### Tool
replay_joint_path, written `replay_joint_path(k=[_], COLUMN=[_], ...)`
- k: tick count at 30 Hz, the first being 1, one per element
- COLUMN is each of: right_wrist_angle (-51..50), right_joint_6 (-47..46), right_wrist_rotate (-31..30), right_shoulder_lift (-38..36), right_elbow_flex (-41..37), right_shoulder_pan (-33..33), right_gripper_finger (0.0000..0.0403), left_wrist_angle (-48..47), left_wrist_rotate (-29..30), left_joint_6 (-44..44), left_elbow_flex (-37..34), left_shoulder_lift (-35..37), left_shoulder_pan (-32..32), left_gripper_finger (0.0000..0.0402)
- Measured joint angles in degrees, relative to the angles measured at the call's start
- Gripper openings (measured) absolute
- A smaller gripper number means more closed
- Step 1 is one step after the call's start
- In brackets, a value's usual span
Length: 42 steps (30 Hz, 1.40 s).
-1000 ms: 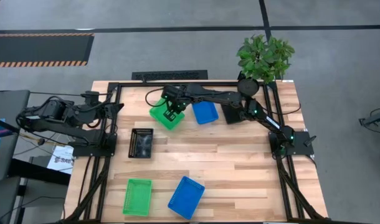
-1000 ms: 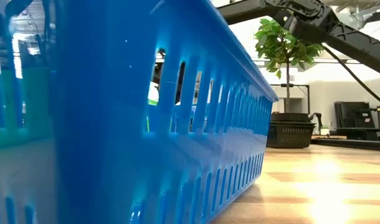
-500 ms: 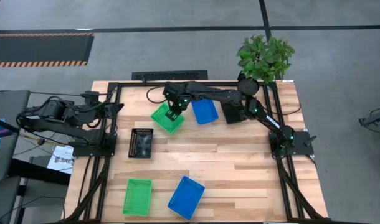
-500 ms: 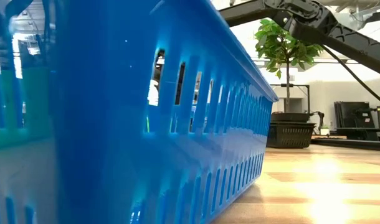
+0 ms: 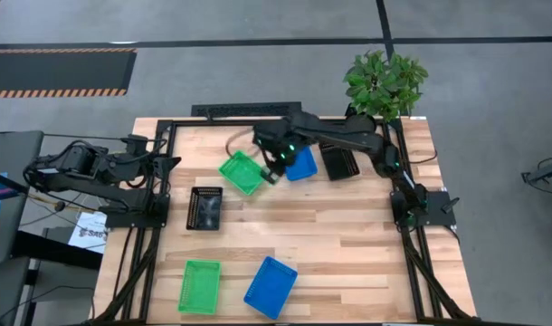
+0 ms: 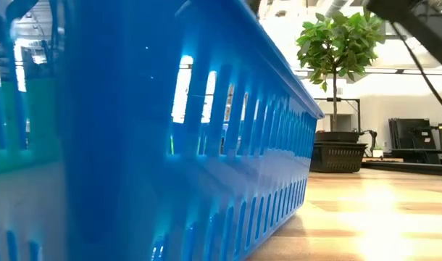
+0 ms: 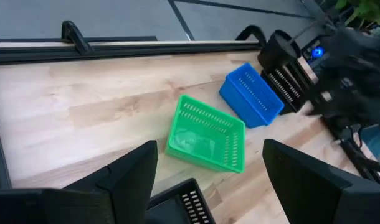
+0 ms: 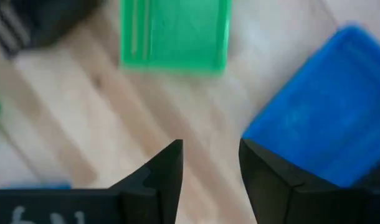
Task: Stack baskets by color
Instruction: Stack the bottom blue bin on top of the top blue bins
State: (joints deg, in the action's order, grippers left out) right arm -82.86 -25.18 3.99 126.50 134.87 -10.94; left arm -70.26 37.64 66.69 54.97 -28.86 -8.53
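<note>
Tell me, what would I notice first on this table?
Bright baskets dotted over the wooden table: a green basket and a blue basket side by side at the far edge, with another green basket and another blue basket at the near edge. The right claw hangs empty between the far pair, and a leafy potted plant stands at the far right corner.
</note>
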Motion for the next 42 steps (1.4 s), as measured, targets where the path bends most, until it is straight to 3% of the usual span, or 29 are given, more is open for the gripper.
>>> replay_joint_path(k=[4,10,16,20,30,42], right_wrist_angle=[-7.22,-7.08,-6.62,-6.77,5.28,9.47], right_joint_6=[-5.17,-21.12,-36.53,-41.93,-39.09,-39.43], right_wrist_rotate=[-3.35,-5.51,-7.06,-7.06,-7.06,-5.59], right_shoulder_lift=[-3.83,-6.89,-4.04,-0.53,6.13,17.18], right_elbow_flex=[0.05,-1.27,-1.35,-1.42,-1.38,-1.42], right_shoulder_pan=[7.99,21.17,29.72,33.28,38.0,36.42], right_gripper_finger=[0.0181,0.0181,0.0184,0.0185,0.0185,0.0184], left_wrist_angle=[0.09,0.11,0.22,0.26,0.11,-3.08], left_wrist_rotate=[-0.82,-4.4,-5.87,-6.07,-9.58,-10.51], left_joint_6=[-0.57,-2.15,-2.16,-2.25,-5.35,-7.88], left_elbow_flex=[0.01,-0.01,-0.01,-0.01,-0.01,0.01], left_shoulder_lift=[0.0,0.0,0.0,0.0,0.01,0.0], left_shoulder_pan=[0.01,-0.01,-0.01,-0.01,-0.01,-0.01], left_gripper_finger=[0.0278,0.0278,0.0278,0.0278,0.0278,0.0278])
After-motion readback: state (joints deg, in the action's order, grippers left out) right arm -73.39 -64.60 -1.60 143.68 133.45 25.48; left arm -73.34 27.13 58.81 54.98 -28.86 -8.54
